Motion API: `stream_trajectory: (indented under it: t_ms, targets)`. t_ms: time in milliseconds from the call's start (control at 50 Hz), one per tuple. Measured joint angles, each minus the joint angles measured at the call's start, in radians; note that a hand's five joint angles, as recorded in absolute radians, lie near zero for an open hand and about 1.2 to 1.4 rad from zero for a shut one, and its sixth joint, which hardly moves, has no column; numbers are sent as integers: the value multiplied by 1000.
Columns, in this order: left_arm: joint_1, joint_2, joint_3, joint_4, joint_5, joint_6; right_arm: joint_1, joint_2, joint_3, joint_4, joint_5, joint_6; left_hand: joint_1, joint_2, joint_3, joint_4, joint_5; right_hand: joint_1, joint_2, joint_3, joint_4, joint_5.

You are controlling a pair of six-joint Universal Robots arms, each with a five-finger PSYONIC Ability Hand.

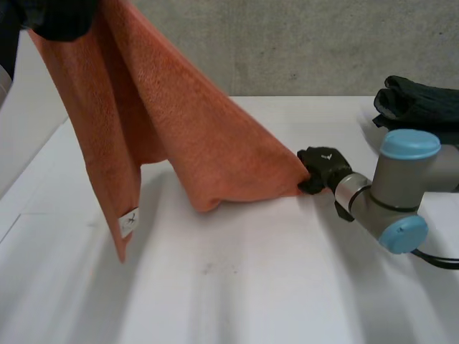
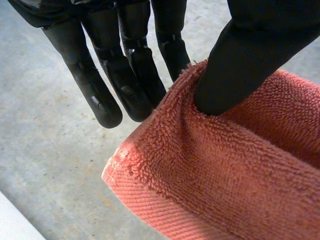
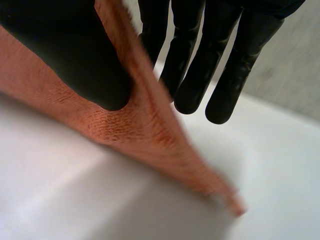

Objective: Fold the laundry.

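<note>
An orange towel (image 1: 193, 136) hangs in the air, stretched between my two hands, and its low middle fold sags down to the white table (image 1: 251, 287). My left hand (image 1: 61, 18) holds it high at the back left. In the left wrist view the thumb (image 2: 235, 75) pinches a corner of the towel (image 2: 225, 175) against the fingers (image 2: 125, 85). My right hand (image 1: 323, 166) is low over the table at the right, shut on the towel's far edge. There its thumb (image 3: 75, 60) presses the cloth (image 3: 140, 130) against the straight fingers (image 3: 200, 60). A white tag (image 1: 129, 221) dangles at the towel's lower left corner.
A dark garment (image 1: 419, 104) lies bunched at the table's back right, behind my right arm (image 1: 391, 190). A grey wall (image 1: 301, 43) stands behind the table. The table's left edge (image 1: 32, 172) runs close under the hanging towel.
</note>
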Motion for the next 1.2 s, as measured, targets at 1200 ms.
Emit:
stream_trajectory:
  t_ms: [1200]
  targets:
    - [365,-769,583,577,112,-97,-70,-276,-343,-416,186,-525,0,1,1,1,0,5,17,38,40,34]
